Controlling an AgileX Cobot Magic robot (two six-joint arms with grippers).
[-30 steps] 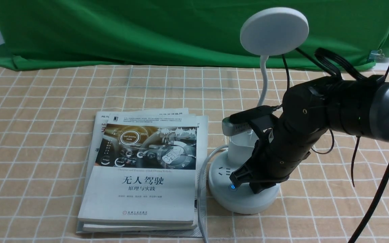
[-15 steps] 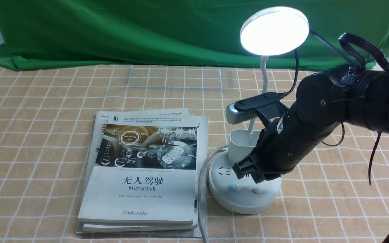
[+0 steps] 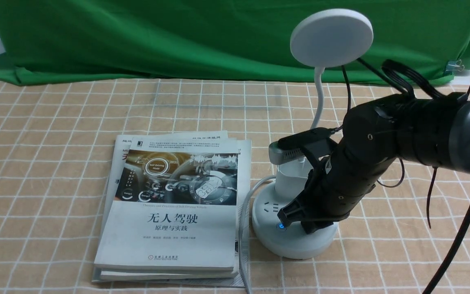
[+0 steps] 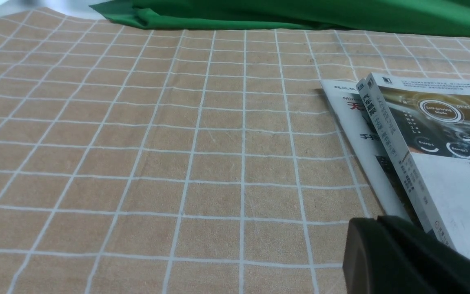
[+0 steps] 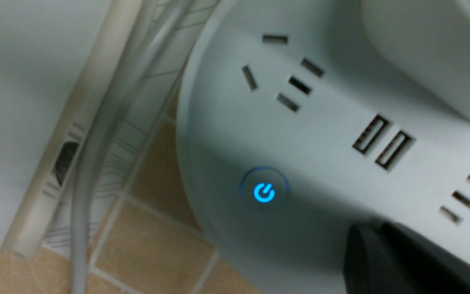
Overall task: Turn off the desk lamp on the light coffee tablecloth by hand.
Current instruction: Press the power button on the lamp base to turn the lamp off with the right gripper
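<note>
Most done: the lamp (image 3: 331, 38) shows a dark head with no glow on the disc, so the switch-off looks made.
Left: only lifting the right claw (image 3: 296, 214) off the base (image 3: 288, 245), I judge.
Blue button (image 3: 281, 227): lit at the base's 7 o'clock. It is likely a power mark for the sockets, not the light.
Lamp: stands on the cloth (image 3: 55, 163) at 3 o'clock of the books (image 3: 169, 237), with its cord (image 3: 244, 216) between them.
Right claw: tip down at the base's 7 o'clock, just beside the blue button, on or just over the surface. It grips nothing. One black finger (image 5: 406, 261) shows, but the jaws are nearly together.
Left claw (image 4: 402, 261): raised above the table, left of the books. It grips nothing seen, and it is closed.
</note>
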